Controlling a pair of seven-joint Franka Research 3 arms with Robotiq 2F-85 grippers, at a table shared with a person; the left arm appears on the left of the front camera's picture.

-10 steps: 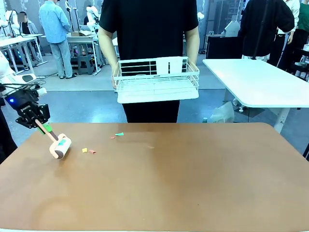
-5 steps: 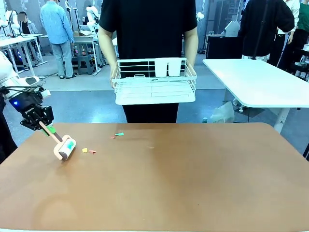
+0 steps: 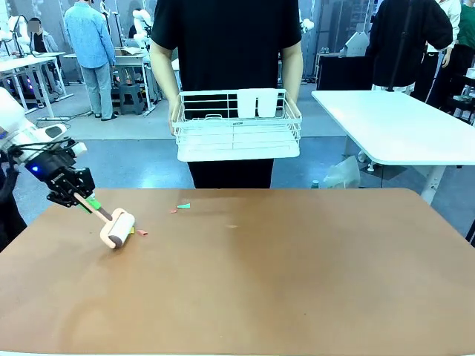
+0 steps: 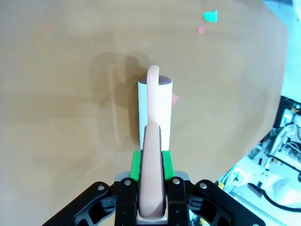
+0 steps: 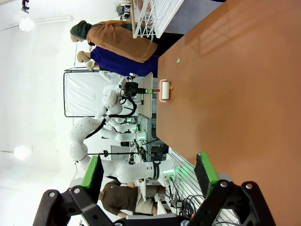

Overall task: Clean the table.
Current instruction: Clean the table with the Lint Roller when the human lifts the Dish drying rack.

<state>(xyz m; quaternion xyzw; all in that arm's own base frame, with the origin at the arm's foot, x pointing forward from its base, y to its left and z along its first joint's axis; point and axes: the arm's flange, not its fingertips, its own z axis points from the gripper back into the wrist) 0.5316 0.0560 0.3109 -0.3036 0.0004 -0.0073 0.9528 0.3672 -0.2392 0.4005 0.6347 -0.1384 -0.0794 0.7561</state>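
The left gripper (image 3: 76, 199) is clamping a roller (image 3: 119, 228) on the table (image 3: 297, 282); scraps (image 3: 183, 205) are lying uncollected; the right gripper (image 5: 148, 172) is gaping empty.

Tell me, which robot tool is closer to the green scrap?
Left. The left tool, gripping the roller, sits left of the green scrap. The right tool hangs open far across the table from it.

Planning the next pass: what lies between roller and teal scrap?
Front view: a pink scrap by the roller, a pink fleck by the teal scrap.
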